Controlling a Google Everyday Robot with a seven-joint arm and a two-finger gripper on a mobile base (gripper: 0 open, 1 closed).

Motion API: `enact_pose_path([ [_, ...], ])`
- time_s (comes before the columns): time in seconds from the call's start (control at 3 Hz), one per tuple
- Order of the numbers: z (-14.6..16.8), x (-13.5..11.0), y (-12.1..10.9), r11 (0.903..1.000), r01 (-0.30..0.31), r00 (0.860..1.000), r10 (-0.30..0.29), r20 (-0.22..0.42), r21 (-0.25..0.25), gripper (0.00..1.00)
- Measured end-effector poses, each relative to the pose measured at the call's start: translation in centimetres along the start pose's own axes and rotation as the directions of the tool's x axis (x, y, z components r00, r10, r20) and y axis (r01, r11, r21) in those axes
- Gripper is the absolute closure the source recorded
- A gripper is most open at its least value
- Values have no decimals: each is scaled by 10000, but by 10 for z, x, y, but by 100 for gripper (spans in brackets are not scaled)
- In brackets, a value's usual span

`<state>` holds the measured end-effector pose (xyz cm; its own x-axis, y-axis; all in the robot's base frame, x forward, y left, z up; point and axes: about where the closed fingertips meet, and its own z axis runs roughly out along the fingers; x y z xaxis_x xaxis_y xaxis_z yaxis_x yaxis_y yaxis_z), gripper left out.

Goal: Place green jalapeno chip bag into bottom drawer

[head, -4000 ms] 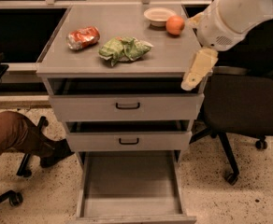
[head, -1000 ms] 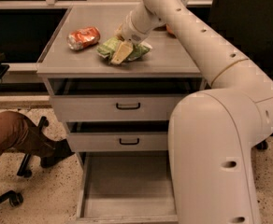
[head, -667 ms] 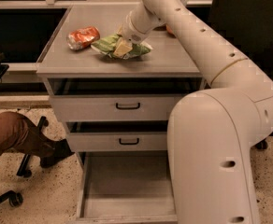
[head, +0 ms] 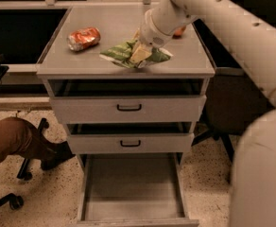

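The green jalapeno chip bag (head: 116, 54) is crumpled and light green, at the front middle of the grey cabinet top (head: 81, 60). My gripper (head: 139, 55) comes down from the upper right and is shut on the bag's middle, with one pale yellow finger (head: 141, 52) showing over the foil. The bag's edges stick out left and right of the finger. The bottom drawer (head: 133, 188) is pulled fully out below, and its plain grey tray interior holds nothing.
A crushed orange-red can (head: 83, 38) lies at the left of the cabinet top. An orange fruit (head: 179, 31) peeks out behind my arm. The top drawer (head: 128, 109) and middle drawer (head: 130, 143) are slightly open. A person's leg (head: 15, 141) and a chair wheel (head: 15, 201) are at the left.
My arm swung from the right of the cabinet over its top and closed on the bag. The bag has shifted a little toward the front edge.
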<state>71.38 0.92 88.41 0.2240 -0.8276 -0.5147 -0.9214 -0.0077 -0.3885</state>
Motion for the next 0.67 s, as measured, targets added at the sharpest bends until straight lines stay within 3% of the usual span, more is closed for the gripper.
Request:
enact_pose_path([
  [0.33, -44, 25, 70, 9985, 16, 9996, -2, 268, -551, 100],
  [0.67, -44, 25, 70, 9985, 17, 9996, -2, 268, -552, 100],
])
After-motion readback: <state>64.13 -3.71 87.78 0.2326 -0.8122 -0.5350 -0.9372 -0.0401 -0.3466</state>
